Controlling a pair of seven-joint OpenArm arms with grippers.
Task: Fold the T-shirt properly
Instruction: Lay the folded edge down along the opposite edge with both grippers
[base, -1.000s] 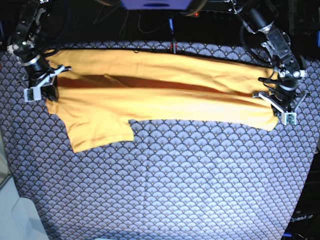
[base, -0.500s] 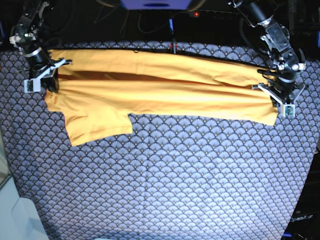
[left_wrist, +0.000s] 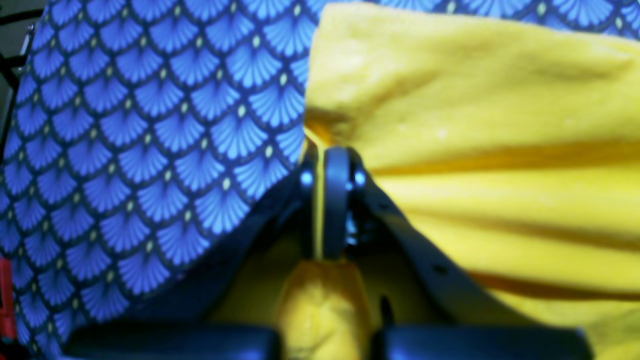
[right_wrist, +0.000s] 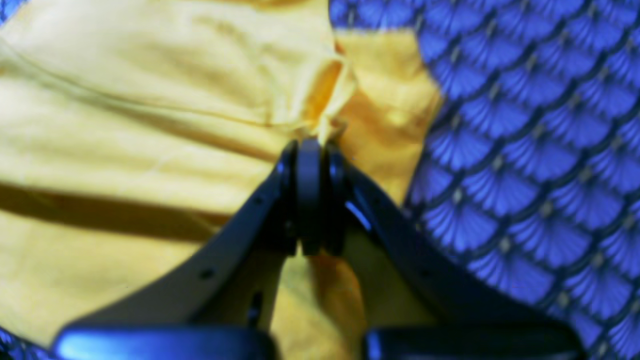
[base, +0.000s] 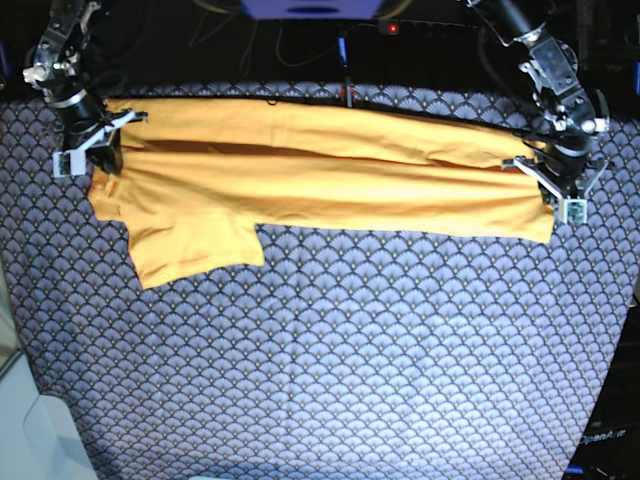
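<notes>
The orange-yellow T-shirt (base: 310, 180) lies stretched in a long band across the far part of the table, one sleeve (base: 195, 250) hanging toward the front at the left. My left gripper (base: 555, 190) is at the shirt's right end, shut on a pinch of its edge (left_wrist: 320, 150). At the opposite end my right gripper (base: 98, 155) is shut on the cloth (right_wrist: 320, 132) too. Both wrist views show fabric (left_wrist: 475, 150) bunched between the dark pads (right_wrist: 310, 190) and pulled taut, with long creases running away.
A navy cloth with white fan scales (base: 330, 360) covers the whole table. Dark cables and a blue device (base: 315, 10) sit behind the far edge. A pale surface (base: 30, 440) shows at the front left corner.
Both grippers have carried the held upper edge farther toward the back of the table. The dark fold shadow along the shirt has narrowed and the band lies flatter.
</notes>
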